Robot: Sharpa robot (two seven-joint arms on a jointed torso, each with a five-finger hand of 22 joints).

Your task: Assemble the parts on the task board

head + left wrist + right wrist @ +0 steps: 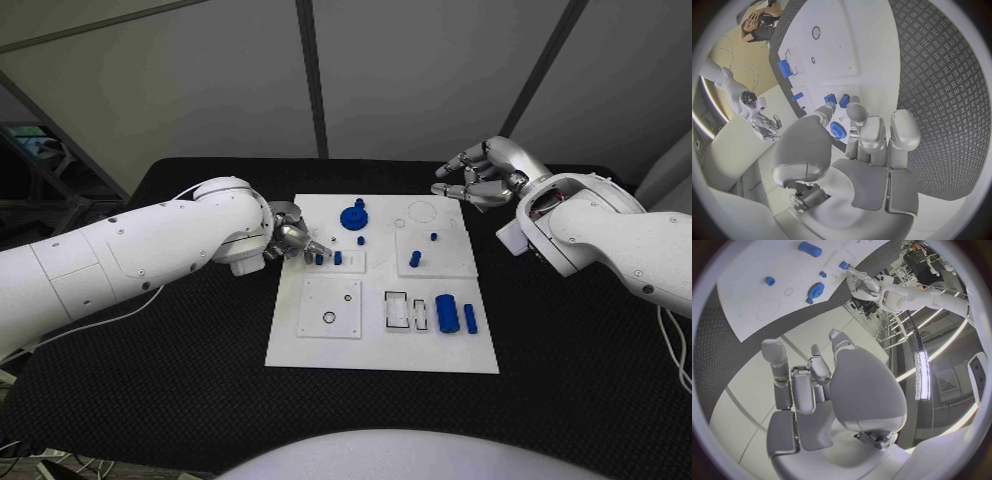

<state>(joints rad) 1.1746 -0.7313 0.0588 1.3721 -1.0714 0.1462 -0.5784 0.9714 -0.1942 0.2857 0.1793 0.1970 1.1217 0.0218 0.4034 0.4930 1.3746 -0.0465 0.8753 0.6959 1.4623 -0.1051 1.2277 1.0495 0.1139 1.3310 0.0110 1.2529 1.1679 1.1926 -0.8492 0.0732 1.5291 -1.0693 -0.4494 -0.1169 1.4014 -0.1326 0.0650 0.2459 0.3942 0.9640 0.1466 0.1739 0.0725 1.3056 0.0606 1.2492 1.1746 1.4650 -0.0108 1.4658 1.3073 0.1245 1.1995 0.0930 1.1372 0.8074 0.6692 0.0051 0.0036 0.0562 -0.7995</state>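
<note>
Nearest, the board (378, 350) lies mid-worktop, its blue pegs (327, 258) by the left hand (287, 240), whose fingers (872, 135) are together, seemingly holding nothing, so I'd pinch one peg squarely while the right hand (483, 175), fingers loosely curled, holds off beyond the far-right corner.

lab | black table (173, 360) | white task board (378, 345) | grey wall panels (188, 70)
</note>
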